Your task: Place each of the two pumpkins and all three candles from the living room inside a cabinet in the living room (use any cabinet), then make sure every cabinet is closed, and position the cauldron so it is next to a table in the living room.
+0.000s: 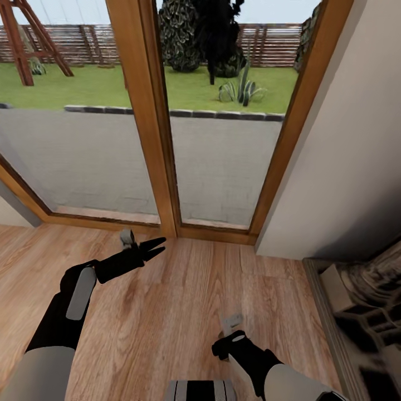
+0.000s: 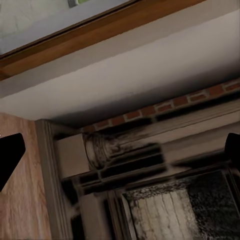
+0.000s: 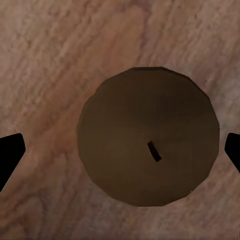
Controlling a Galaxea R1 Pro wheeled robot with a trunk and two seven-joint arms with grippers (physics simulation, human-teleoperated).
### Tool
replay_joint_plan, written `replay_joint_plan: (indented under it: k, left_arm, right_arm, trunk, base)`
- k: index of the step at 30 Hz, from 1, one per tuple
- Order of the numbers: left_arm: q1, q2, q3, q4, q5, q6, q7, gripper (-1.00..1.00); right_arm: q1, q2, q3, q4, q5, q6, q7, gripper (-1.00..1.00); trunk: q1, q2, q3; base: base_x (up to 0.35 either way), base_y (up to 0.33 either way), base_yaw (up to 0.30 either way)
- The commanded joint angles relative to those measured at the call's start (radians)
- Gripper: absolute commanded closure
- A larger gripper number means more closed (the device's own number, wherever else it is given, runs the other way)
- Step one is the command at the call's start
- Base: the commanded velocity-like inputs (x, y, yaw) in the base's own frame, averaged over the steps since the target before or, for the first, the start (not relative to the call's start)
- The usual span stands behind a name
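Observation:
A candle (image 3: 148, 136) stands on the wooden floor, seen from straight above in the right wrist view as a round grey-brown top with a short dark wick. My right gripper (image 3: 120, 155) hangs over it, open, with one dark fingertip (image 3: 10, 155) on each side and apart from the candle. In the head view the right wrist (image 1: 238, 342) points down at the floor and hides the candle beneath it. My left gripper (image 1: 155, 248) is held out over the floor near the glass door, open and empty.
Glass doors in a wooden frame (image 1: 159, 139) stand ahead, with the garden beyond. A white wall (image 1: 345, 167) runs to the right. The brick-and-stone fireplace (image 1: 367, 312) fills the right corner; the left wrist view looks at the fireplace (image 2: 150, 190). Wooden floor (image 1: 167, 312) lies underfoot.

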Motion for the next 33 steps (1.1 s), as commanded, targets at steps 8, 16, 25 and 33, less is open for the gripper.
replay_joint_plan:
  k: [8, 16, 25, 33]
  left_arm:
    - [0.018, 0.0, 0.007, -0.003, 0.001, -0.004, -0.006, -1.0]
    - [0.019, 0.0, 0.008, -0.003, 0.001, -0.004, -0.006, -1.0]
    - [0.019, 0.0, 0.008, -0.003, 0.001, -0.004, -0.006, -1.0]
    - [0.019, 0.0, 0.008, -0.003, 0.001, -0.004, -0.006, -1.0]
  right_arm:
    - [-0.036, -0.009, -0.001, -0.027, -0.001, 0.004, -0.001, -1.0]
    - [-0.046, -0.015, -0.002, -0.061, -0.002, 0.009, -0.003, -1.0]
    - [-0.046, -0.009, -0.002, -0.051, -0.009, 0.012, -0.001, -1.0]
    - [-0.046, -0.011, -0.004, -0.045, -0.012, 0.013, -0.006, -1.0]
  trunk:
    - [0.0, 0.0, 0.0]
    - [0.001, -0.001, -0.012]
    - [0.004, -0.002, -0.035]
    - [0.006, -0.003, -0.054]
  base:
    - [0.0, 0.0, 0.0]
    - [0.0, 0.0, 0.0]
    - [0.0, 0.0, 0.0]
    - [0.0, 0.0, 0.0]
